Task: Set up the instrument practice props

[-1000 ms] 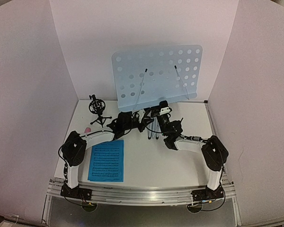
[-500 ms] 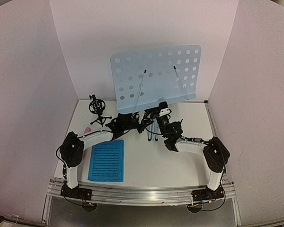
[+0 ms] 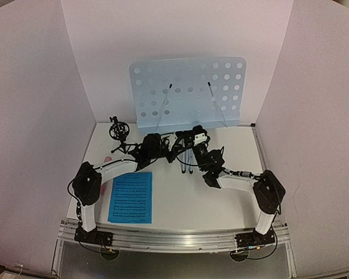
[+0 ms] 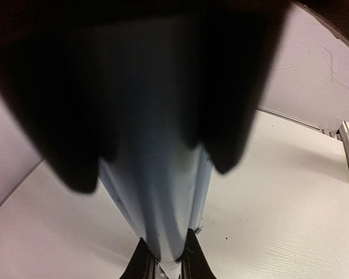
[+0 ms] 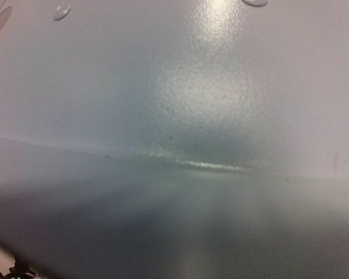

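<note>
Pale-blue and dotted with round holes, the music stand (image 3: 186,87) rises at the back of the white table (image 3: 186,203). Its desk is upright and faces the arms, and its silver legs (image 3: 186,164) show just beneath it. Both arms reach in under the desk's lower edge.

The left gripper (image 4: 167,264) is closed tight on a thin pale-blue edge, the same colour as the stand's desk. Its dark fingertips (image 4: 142,268) pinch that edge from either side.

The right gripper (image 3: 191,145) sits so close to the stand that its own camera shows little but blue panel. From above its fingers are hidden, so I cannot tell whether they are apart or together.

In front of the stand and to its left, a blue sheet-music page (image 3: 131,197) lies flat on the table. Just left of the stand's lower corner, the small black tripod mic holder (image 3: 120,135) stands upright. Further left of the stand, a bit of the pink microphone (image 3: 106,159) peeps out beside the left arm.
</note>
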You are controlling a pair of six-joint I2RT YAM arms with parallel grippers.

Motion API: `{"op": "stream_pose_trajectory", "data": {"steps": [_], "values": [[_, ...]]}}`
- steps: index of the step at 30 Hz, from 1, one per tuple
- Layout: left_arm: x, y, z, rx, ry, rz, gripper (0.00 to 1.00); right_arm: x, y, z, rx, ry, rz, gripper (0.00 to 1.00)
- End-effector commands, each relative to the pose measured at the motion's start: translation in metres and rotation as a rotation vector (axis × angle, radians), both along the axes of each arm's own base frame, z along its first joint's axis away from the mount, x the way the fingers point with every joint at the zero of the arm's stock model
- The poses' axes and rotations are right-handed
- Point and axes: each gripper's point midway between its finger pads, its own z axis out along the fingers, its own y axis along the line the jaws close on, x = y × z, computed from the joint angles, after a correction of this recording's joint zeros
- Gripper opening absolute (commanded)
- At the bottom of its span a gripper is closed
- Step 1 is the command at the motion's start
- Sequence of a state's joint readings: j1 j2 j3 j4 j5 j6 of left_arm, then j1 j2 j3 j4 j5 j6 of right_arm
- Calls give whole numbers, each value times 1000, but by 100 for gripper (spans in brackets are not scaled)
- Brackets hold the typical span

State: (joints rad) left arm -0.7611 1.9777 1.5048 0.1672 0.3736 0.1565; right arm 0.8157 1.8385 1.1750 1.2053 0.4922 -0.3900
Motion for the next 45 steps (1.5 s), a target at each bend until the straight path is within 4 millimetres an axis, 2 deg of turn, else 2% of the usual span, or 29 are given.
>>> {"op": "stream_pose_trajectory", "data": {"steps": [1,6,10,15,21,26,31,35,39,42,45], "values": [[18,21,38,14,-166,64,0,-11,-6,10,-13,34,13,55],[17,19,49,20,-226,40,0,-20,-8,-1,-48,97,63,59],[15,18,55,16,-239,20,0,-32,-2,-23,-113,189,151,61],[13,17,50,14,-172,12,0,-41,-6,-42,-164,348,226,63],[13,16,57,-9,-124,6,0,-37,-22,-71,-174,547,324,63],[9,12,60,-13,-117,-27,0,-32,-32,-85,-175,592,318,61],[7,9,63,20,-157,-69,0,-21,-23,-106,-190,640,370,62],[15,11,64,51,-181,-69,0,-12,-12,-108,-194,644,423,62],[15,10,63,45,-127,-67,0,-5,-5,-112,-184,657,442,55],[11,10,57,20,-79,-64,0,-1,-1,-111,-172,658,449,39],[11,11,52,19,-58,-58,0,1,0,-112,-172,659,447,28]]}}
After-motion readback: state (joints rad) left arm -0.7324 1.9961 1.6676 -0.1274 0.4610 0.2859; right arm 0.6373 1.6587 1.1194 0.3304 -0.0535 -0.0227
